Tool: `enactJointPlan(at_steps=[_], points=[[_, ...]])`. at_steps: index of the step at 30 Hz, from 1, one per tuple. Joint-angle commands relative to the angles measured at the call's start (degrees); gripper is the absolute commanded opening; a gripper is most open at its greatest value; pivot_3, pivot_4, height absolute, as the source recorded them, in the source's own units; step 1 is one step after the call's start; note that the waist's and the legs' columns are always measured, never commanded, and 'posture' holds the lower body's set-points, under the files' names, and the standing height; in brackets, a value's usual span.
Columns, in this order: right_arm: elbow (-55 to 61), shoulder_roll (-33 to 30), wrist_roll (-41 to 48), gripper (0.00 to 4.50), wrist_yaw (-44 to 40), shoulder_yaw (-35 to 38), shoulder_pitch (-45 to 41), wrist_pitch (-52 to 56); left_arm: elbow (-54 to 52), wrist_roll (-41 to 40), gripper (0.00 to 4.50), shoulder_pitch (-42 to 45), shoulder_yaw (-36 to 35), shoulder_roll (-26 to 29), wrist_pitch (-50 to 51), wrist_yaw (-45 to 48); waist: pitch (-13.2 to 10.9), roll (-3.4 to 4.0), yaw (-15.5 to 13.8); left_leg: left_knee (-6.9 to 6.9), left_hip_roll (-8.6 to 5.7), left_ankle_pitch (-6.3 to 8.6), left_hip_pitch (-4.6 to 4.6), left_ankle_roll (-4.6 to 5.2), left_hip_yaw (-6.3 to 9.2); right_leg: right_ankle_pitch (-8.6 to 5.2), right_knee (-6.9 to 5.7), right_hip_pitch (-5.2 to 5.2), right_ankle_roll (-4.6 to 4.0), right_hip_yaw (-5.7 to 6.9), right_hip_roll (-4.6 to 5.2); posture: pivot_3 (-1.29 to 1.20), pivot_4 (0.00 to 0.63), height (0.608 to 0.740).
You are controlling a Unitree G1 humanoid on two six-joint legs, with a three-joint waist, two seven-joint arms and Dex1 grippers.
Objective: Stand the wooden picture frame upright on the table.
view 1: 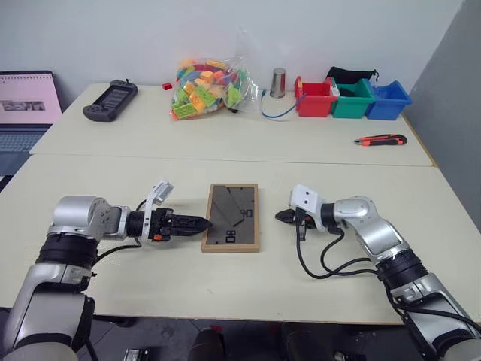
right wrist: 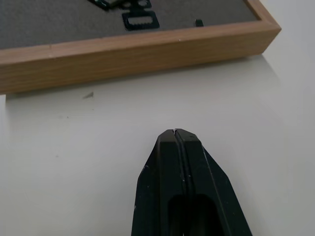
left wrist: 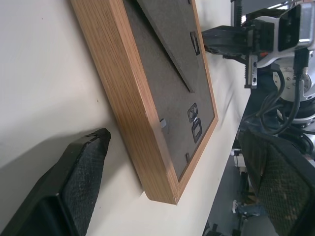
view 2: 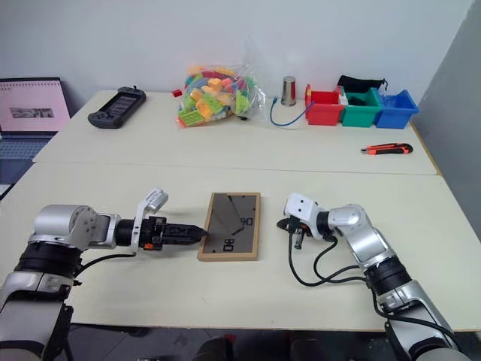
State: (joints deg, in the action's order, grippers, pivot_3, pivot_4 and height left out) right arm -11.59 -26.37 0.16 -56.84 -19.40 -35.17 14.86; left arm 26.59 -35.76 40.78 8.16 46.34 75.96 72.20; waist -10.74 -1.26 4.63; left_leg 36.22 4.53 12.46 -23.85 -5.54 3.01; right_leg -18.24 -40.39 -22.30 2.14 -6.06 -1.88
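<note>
1. Overhead, from the head cameras, the wooden picture frame [view 1: 231, 217] lies flat on the worktop [view 1: 225, 143], back panel up, between the two arms. The left end effector [view 1: 200, 222] points at the frame's left edge, its tip touching or just beside it. The right end effector [view 1: 284, 216] sits near the frame's right edge, apart from it, fingers pressed together and holding nothing.

2. Next, the left wrist view: the frame's light-wood side and one corner lie just ahead, the frame resting flat on the worktop. One black finger [left wrist: 74, 191] stands just beside that wooden side and the other [left wrist: 278, 189] stands far across, so this end effector is spread wide, gripping nothing. The right end effector appears beyond the frame.

3. Finally, the right wrist view: its own fingers meet in a closed seam, empty, and the frame's wooden edge lies ahead across a strip of bare worktop, not touching them.
</note>
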Motion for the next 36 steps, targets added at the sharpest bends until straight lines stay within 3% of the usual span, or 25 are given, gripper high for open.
enactJointPlan(at_steps=[1, 11, 23, 36], points=[[3.93, 1.79, 0.04, 0.0, 0.74, -0.81, 0.58, 1.5, 2.99, 1.06, 4.45, 2.09, 1.96, -2.02, 0.71, 0.78, 0.0, 0.0, -0.02, 0.0, 0.0, 0.0, 0.0, 0.0, 0.03, -0.01, -0.03, 0.0, -0.02, 0.05, 0.0, 0.0, 0.15, 0.74], [4.55, 8.43, -0.88, 0.0, 3.5, -3.43, -0.39, 3.71, 1.94, 0.98, 4.45, 2.37, 2.8, -3.46, 1.78, 1.52, 0.0, 0.0, -0.06, 0.09, -0.02, -0.01, 0.01, -0.01, 0.18, -0.09, -0.35, 0.01, -0.14, 0.23, 0.04, 0.0, 0.15, 0.74], [3.61, 10.53, -1.11, 0.0, 4.35, -3.79, -1.35, 3.93, -0.32, 0.86, 4.45, 0.31, 1.87, -3.55, -0.64, 1.52, 0.0, 0.0, -0.11, 0.09, -0.01, -0.01, 0.01, -0.02, 0.26, -0.12, -0.41, 0.01, -0.18, 0.32, 0.05, 0.0, 0.15, 0.74], [3.73, 9.85, -0.84, 0.0, 4.52, -3.46, -1.05, 4.06, -0.3, 0.73, 1.91, -0.62, -0.02, -4.01, -2.28, 0.72, 0.0, 0.0, -0.01, 0.09, 0.0, -0.01, 0.01, -0.02, 0.26, -0.18, -0.44, -0.02, -0.27, 0.35, 0.04, 0.0, 0.15, 0.74]])
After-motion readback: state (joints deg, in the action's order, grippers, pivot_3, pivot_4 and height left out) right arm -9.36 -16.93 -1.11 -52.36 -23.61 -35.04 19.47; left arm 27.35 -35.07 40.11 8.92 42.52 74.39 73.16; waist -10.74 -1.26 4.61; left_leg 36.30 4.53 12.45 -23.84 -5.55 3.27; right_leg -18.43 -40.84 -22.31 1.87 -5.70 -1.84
